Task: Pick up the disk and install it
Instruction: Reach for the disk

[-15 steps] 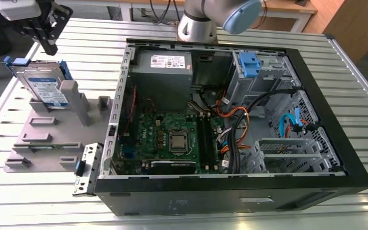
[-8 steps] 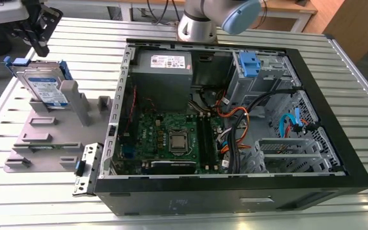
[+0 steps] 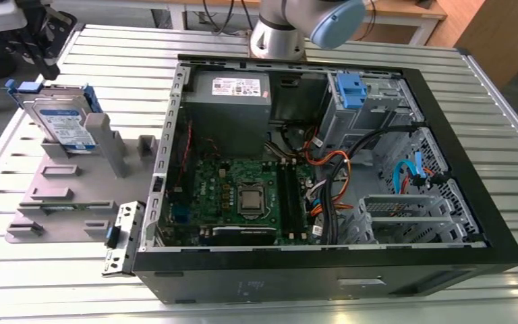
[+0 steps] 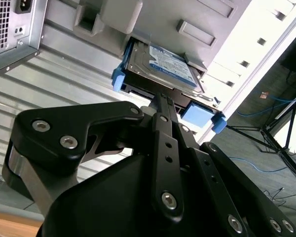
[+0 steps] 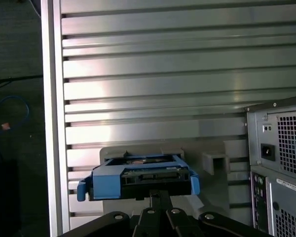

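Black gripper (image 5: 160, 195), jaws closed together, sits just beside silver blue-railed disk (image 3: 59, 121) standing in grey plastic holder (image 3: 56, 202); blue-and-white label (image 4: 165, 61) print illegible.

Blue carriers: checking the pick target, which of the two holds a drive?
The one standing in the grey fixture outside the computer case: it carries the disk. The blue bracket inside the case is bare.
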